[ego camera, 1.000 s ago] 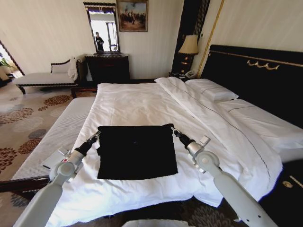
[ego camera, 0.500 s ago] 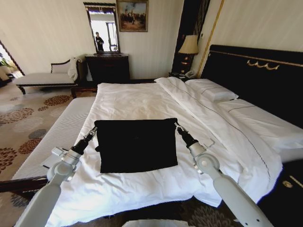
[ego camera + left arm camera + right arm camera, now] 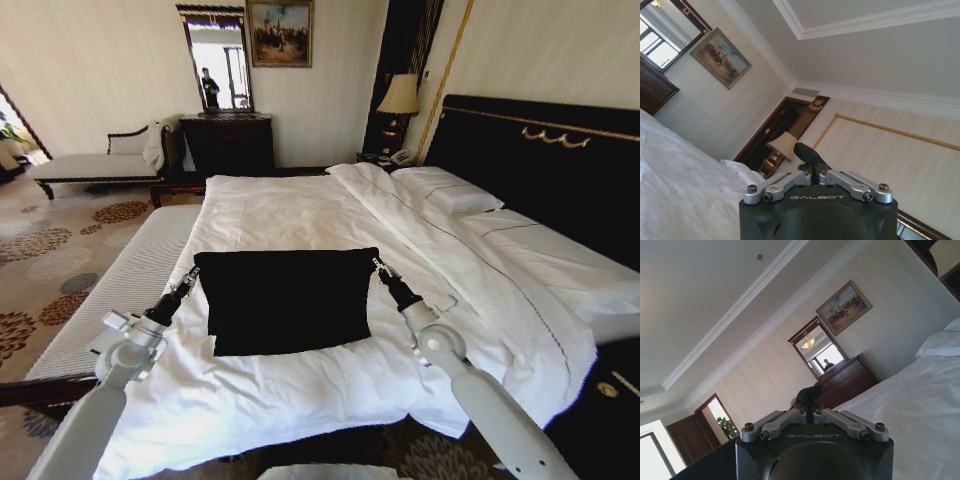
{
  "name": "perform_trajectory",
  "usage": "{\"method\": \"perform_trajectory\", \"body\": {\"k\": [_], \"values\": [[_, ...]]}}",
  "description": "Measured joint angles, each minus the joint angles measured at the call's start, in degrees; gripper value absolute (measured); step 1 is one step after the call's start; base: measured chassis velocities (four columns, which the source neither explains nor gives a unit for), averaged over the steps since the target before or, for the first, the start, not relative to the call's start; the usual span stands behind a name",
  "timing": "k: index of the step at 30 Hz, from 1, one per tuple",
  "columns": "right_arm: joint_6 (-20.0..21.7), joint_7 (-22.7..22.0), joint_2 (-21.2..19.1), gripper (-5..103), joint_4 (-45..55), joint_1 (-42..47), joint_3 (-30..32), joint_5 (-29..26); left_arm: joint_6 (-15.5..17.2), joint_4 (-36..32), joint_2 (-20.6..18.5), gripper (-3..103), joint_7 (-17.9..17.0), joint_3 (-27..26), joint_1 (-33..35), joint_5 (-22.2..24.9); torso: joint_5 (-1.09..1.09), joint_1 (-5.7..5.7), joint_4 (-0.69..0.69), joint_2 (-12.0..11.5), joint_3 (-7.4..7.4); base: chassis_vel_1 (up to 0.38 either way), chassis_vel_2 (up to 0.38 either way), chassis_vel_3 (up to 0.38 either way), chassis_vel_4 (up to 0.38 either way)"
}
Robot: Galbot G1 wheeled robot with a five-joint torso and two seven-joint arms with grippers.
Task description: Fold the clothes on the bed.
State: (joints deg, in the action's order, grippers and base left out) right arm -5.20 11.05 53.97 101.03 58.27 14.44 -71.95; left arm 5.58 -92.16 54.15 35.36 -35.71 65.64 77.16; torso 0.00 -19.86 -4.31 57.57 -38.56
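Your black T-shirt [image 3: 285, 300] hangs folded over the bed [image 3: 290, 215], long axis crosswise, loose hem toward you. Left gripper [image 3: 189, 275] and right gripper [image 3: 379, 267] each pinch an upper corner, jaws apparently pressed together.

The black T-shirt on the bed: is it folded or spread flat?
Partly folded: the black T-shirt forms a sleeveless rectangle, both tools pinching its far corners.
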Motion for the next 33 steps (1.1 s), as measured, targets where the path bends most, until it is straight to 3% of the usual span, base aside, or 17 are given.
{"method": "perform_trajectory", "body": {"k": [7, 11, 19, 22, 28, 30, 31, 33], "values": [[0.25, -0.6, 1.76, 1, -12.05, -9.77, -7.36, 1.34, 0.01, 7.67, 0.88, 2, -1.4, 4.46, -7.46, -2.22, 0.02, -0.01, -0.01, -0.01, -0.01, 0.0, 0.0, 0.0, 0.0], [-0.41, -0.55, 4.81, 1, -22.2, -19.0, -12.6, 4.11, -0.39, 13.96, 2.15, 2, -1.51, 7.13, -12.92, -3.54, 0.0, -0.01, 0.02, -0.02, -0.01, 0.0, 0.0, 0.0, 0.0], [-1.18, -0.5, 10.14, 1, -33.06, -25.46, -16.24, 6.22, -1.05, 22.69, 3.87, 2, -1.62, 9.68, -19.49, -5.33, 0.01, -0.02, 0.01, -0.02, -0.01, 0.0, 0.0, 0.0, 0.0], [-1.1, -0.96, 10.2, 1, -33.63, -25.85, -16.42, 6.2, -1.23, 23.86, 3.53, 2, -1.76, 10.45, -20.27, -5.54, 0.0, -0.02, -0.01, -0.02, -0.01, 0.0, 0.0, 0.0, 0.0], [0.63, -3.12, 4.89, 1, -25.95, -22.69, -17.43, 5.26, -2.77, 18.08, -3.82, 2, -0.45, 13.05, -14.1, -5.95, 0.0, -0.02, 0.0, -0.02, 0.0, 0.0, 0.0, 0.0, 0.0], [0.89, -3.68, 1.9, 1, -21.67, -19.57, -18.83, 5.48, -7.02, 15.76, -9.26, 2, 1.3, 14.54, -10.34, -6.97, 0.0, 0.02, -0.01, 0.0, 0.02, 0.0, 0.0, 0.0, 0.0], [0.89, -3.68, 1.9, 1, -21.67, -19.57, -18.83, 5.48, -7.02, 15.76, -9.26, 2, 1.3, 14.54, -10.34, -6.97, 0.0, 0.02, -0.01, 0.0, 0.02, 0.0, 0.0, 0.0, 0.0], [0.9, -4.6, 1.12, 1, -20.2, -17.03, -19.48, 6.97, -10.58, 15.61, -12.25, 2, 3.36, 15.22, -7.91, -7.76, 0.0, 0.03, 0.0, 0.01, 0.02, 0.0, 0.0, 0.0, 0.0]]}}
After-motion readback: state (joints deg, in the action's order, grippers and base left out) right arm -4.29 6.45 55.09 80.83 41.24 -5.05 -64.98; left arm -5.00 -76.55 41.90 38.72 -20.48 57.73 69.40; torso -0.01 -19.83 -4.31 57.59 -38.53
